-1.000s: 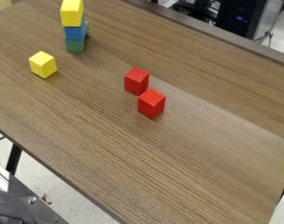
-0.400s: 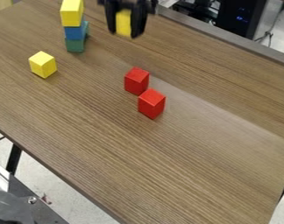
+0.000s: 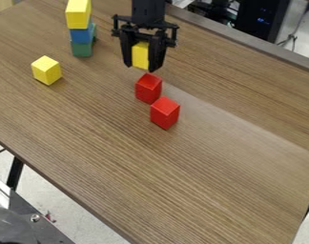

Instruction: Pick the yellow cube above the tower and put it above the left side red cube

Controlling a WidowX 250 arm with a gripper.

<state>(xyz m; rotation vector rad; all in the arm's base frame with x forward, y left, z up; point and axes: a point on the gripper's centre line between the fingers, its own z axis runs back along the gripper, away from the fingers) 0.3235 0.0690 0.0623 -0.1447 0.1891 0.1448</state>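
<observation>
Brown wood-grain tabletop [image 3: 214,181] runs on a slant across the frame, w/ pale floor [image 3: 84,224] at lower L and a black box-shaped unit [image 3: 262,19] at upper R.

Camera view: black two-finger gripper [image 3: 141,66] hangs at upper ctr, its fingers clamped on the sides of a small yellow block [image 3: 140,55]. Block's held above the tabletop, near the red cube farther L in frame [image 3: 148,88], not on it. Second red cube [image 3: 165,113] sits just beside, lower & to the R.

Handling: block looks stiff, prob. light, wood or hard plastic; flat faces shd give decent grip, low risk of breakage. Side faces are the right hold, leaving the underside free to seat. Might slip or tilt if it's off-ctr when let go; knocking the cube below is the other risk. Next, prob.: line up over that L cube, lower gently, release.

Containers: task needs none. Loose yellow cube [image 3: 46,70] sits straight on the tabletop at L; tower at upper L has a green block [image 3: 81,49] at bottom, blue block [image 3: 80,35] mid, yellow top block [image 3: 78,14].
</observation>
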